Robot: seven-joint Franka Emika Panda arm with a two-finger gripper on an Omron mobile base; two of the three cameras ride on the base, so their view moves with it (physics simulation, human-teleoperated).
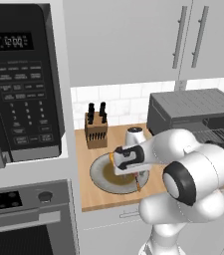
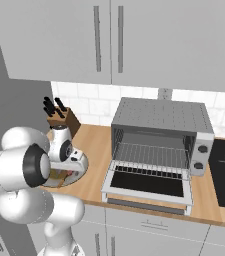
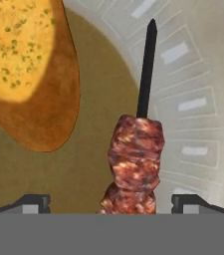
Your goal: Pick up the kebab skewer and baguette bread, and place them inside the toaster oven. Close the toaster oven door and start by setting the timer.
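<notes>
The gripper (image 3: 110, 204) hangs low over the plate (image 3: 193, 74), jaws apart, one on each side of the kebab skewer (image 3: 136, 159). The skewer's long axis runs straight ahead between them toward the plate's rim, so closing would pinch the meat crosswise.

Both base views look forward and down from behind the arm, sharing surface (image 1: 93, 196), plate (image 1: 99, 175) and oven (image 2: 159, 132). Hand view close over plate.
</notes>
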